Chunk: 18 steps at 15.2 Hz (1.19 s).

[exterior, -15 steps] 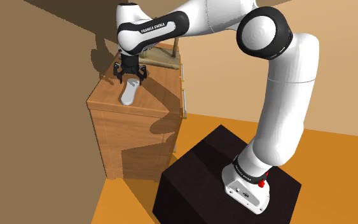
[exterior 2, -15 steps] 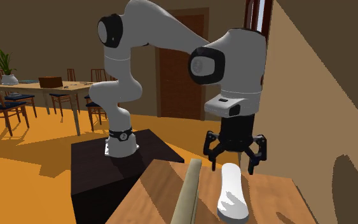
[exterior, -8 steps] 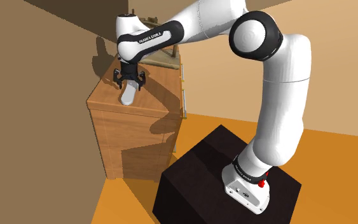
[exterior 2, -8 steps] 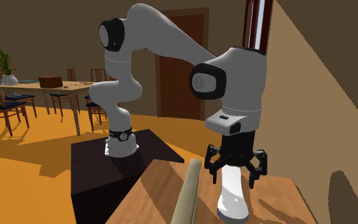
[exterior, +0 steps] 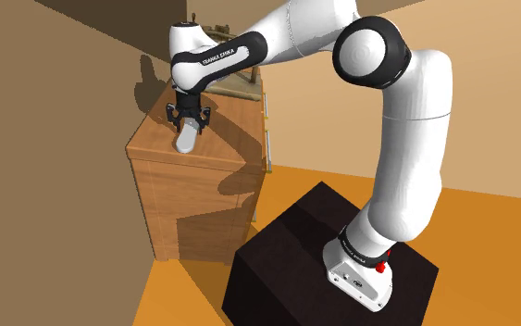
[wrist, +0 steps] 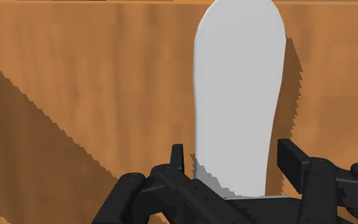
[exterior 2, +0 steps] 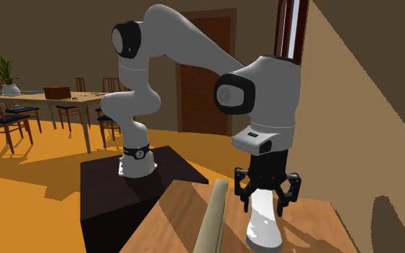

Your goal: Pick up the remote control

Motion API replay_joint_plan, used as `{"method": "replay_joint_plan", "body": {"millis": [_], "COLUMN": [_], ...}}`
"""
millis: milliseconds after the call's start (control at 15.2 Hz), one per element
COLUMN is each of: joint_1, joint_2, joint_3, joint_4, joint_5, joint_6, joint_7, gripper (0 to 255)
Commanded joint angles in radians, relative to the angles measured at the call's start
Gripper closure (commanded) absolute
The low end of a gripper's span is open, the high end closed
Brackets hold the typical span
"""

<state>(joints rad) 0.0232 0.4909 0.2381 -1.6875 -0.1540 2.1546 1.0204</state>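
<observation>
A plain white, elongated remote control (exterior: 186,141) lies flat on top of a wooden cabinet (exterior: 156,148). My black gripper (exterior: 188,122) points straight down over the remote's end nearest the arm. In the second exterior view the gripper (exterior 2: 267,202) straddles the remote (exterior 2: 262,224), with its fingers still apart from the sides. In the wrist view the remote (wrist: 238,95) runs away from the gripper (wrist: 234,156), and both fingers (wrist: 177,159) stand clear of its long edges. The gripper is still open around the remote, which rests on the cabinet top (wrist: 95,95).
A pale wooden cylinder (exterior 2: 211,215) lies on the cabinet beside the remote, and a wooden object (exterior: 238,85) sits at the back. A brown wall (exterior: 55,139) stands close on the shoulder view's left. The black stand (exterior: 286,250) is below. A dining table and chairs (exterior 2: 35,100) stand far off.
The gripper came down over the remote's near end, then its fingers began to draw in from wide open but don't yet clasp the remote's sides. The remote has not moved.
</observation>
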Motion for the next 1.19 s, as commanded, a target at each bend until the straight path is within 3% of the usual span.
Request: {"method": "replay_joint_plan", "body": {"millis": [0, 1122], "joint_1": [0.0, -0.005], "joint_2": [0.001, -0.079], "joint_3": [0.0, 0.013], "joint_4": [-0.001, 0.09], "joint_5": [0.0, 0.027], "joint_6": [0.0, -0.169], "joint_7": [0.0, -0.019], "gripper": [255, 255]}}
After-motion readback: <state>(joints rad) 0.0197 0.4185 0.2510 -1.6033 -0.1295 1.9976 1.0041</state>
